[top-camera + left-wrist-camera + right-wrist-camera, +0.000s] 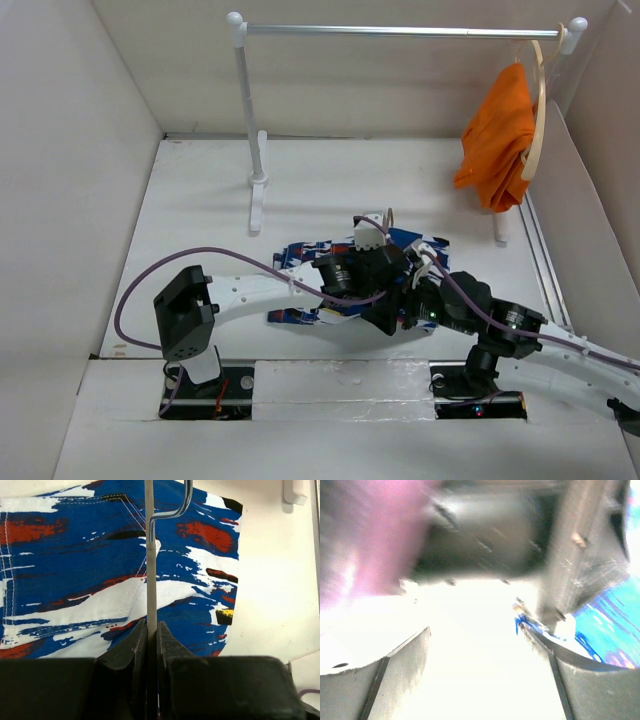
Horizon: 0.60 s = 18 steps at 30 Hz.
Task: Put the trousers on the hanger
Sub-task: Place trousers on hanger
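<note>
- The trousers (300, 252) lie flat in the middle of the table (200, 210), under both arms.
- The hanger (151, 580) is held above them, its wooden body pinched tight by the left gripper (151, 630).
- The right gripper (476, 632) is blurred; its fingers seem spread apart, beside the cloth.

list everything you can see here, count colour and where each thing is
table: 1, white, walled on three sides
trousers: 1, dark blue with red, white, yellow and black streaks, lying mid-table under both arms
held hanger: 1, pale wood with a metal hook, over the trousers
clothes rail: 1, white posts with a silver bar, at the far side
orange garment: 1, orange, hanging at the rail's right end
wooden hanger: 1, pale wood, on the rail, carrying the orange garment
cables: 2, purple, one along each arm
left end effector: 1, black, shut on the held hanger
right end effector: 1, dark, open, beside the trousers; its view is blurred
</note>
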Motion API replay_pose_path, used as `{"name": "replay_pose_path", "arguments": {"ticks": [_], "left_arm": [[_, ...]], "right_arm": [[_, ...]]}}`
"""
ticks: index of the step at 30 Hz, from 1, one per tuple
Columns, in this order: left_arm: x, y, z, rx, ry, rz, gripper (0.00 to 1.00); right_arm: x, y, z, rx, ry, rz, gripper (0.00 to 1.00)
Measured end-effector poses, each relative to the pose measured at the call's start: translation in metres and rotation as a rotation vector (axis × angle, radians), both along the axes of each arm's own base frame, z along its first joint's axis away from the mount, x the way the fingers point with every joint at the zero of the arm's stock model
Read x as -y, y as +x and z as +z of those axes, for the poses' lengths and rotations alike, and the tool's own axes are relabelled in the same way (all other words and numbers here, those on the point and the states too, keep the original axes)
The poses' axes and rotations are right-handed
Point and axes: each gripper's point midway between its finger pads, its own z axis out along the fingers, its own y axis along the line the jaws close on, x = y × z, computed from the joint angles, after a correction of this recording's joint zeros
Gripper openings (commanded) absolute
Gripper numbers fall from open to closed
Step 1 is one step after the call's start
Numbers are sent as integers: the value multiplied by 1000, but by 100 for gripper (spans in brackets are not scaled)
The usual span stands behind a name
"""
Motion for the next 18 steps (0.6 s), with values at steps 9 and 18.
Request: {"name": "replay_pose_path", "arguments": {"ticks": [9,18], "left_arm": [[0,-2,-2,-46,-58,3,0],[-1,-7,-7,-96,-114,-11,22]], "right_arm": [[12,-4,-36,-81,-95,-98,69],[-4,-1,-30,-32,-36,-75,0]]}}
